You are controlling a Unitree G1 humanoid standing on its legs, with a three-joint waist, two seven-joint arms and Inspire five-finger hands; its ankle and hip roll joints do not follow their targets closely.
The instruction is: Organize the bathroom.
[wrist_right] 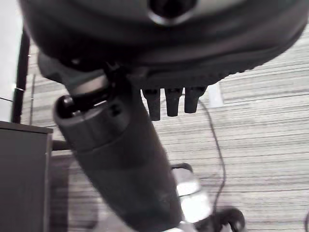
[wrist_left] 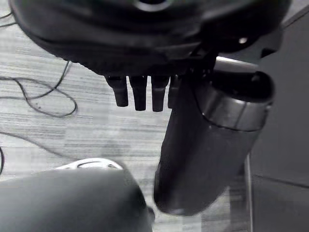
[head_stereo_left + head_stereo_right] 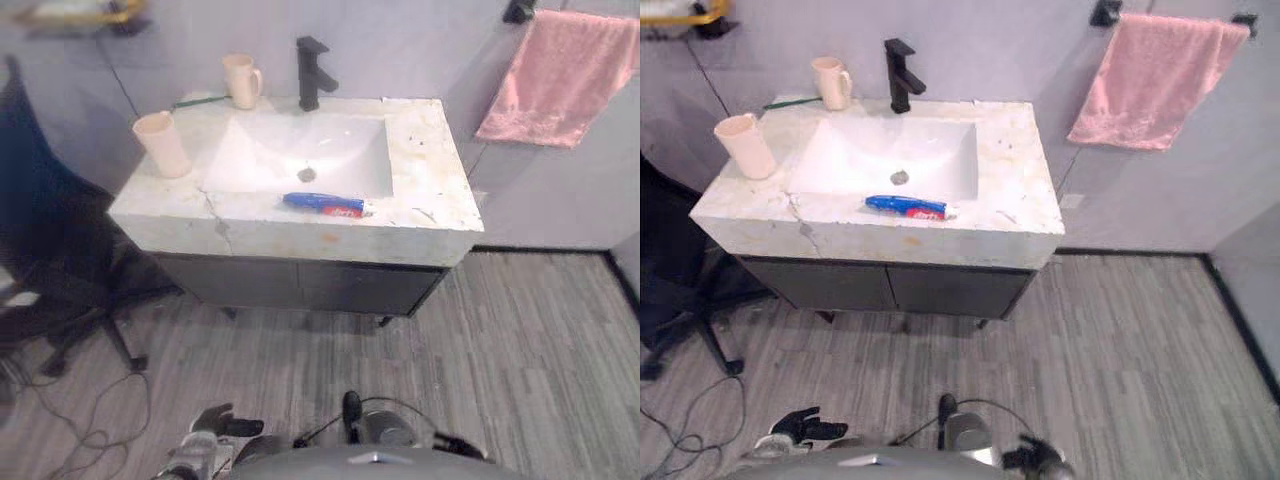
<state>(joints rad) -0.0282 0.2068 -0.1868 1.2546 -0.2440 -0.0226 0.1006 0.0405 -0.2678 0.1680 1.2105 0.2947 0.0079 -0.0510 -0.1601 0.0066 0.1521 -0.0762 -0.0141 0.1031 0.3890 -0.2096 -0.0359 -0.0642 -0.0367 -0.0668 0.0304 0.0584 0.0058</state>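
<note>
Hanging low — left robot hand (image 3: 215,420), fingers relaxed, empty

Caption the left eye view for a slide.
Blue toothpaste tube lies on the vanity's front edge, two cups by the black faucet, pink towel hanging right.

Bathroom here | marble-look vanity (image 3: 430,160) with white sink (image 3: 300,150) and black faucet (image 3: 312,72) | two cups (image 3: 163,143) and toothpaste tube (image 3: 324,204) on top | pink towel (image 3: 562,78) on wall rail | grey plank floor (image 3: 520,360)
</note>
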